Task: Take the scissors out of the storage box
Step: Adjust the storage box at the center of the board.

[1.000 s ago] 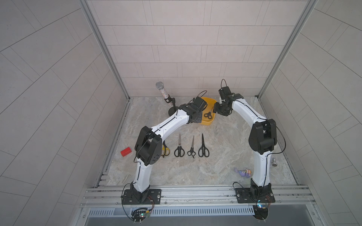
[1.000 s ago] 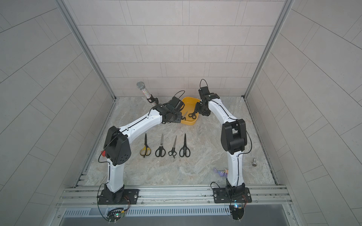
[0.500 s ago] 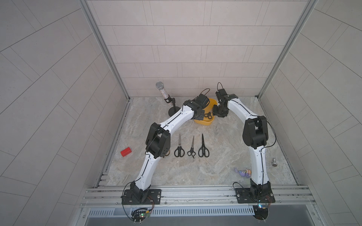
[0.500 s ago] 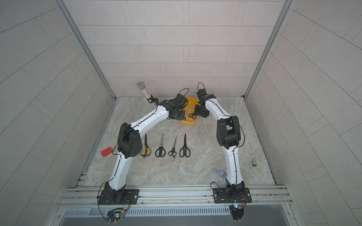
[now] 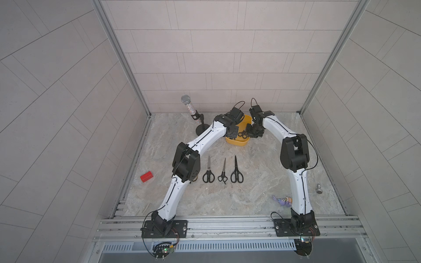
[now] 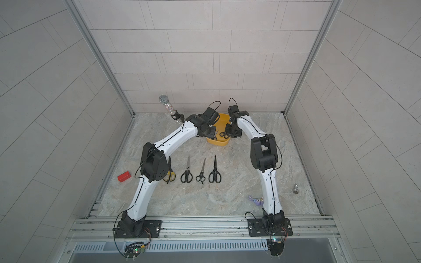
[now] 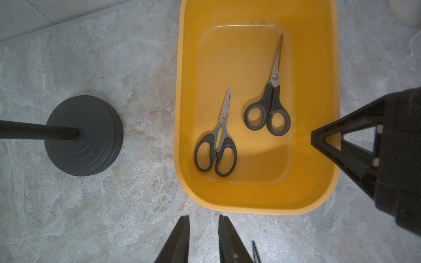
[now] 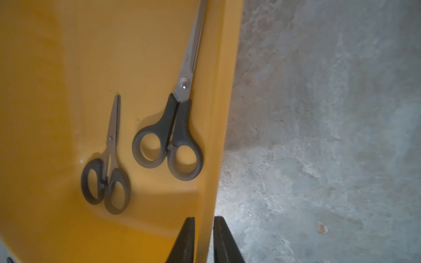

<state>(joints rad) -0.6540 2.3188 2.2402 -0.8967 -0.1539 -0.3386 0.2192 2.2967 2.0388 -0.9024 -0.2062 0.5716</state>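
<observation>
1. The grey marbled tabletop (image 5: 250,200) is spanned by two white arms, which reach from the near edge toward the far edge.
2. A glittery microphone on a black stand (image 5: 191,109) is set near the far edge, left of the middle.
3. The storage box (image 5: 237,142), mustard yellow and lidless, is placed by the middle of the far edge, near the stand's base.
4. The right gripper (image 8: 204,219) is seen clamped on the box's right wall, with one finger inside and one outside.
5. The left gripper (image 7: 203,218) is held over bare tabletop just outside the box's near wall; its fingers are slightly apart and nothing is between them.
6. Two scissors are left lying flat in the box: a larger pair (image 7: 272,98) nearer the right wall and a smaller pair (image 7: 224,113) beside it, not touching.
7. Four more are laid in a row at mid-tabletop, blades toward the far edge: a yellow-handled pair (image 6: 169,173), partly hidden by the left arm's elbow, a broad black pair (image 6: 187,168), a slim pair (image 6: 202,169) and a long pair (image 6: 215,167).
8. A red block (image 5: 146,177) is seen near the left edge, a purple toy (image 5: 283,201) by the right arm near the near edge, and a small metal knob (image 5: 319,189) near the right edge.
</observation>
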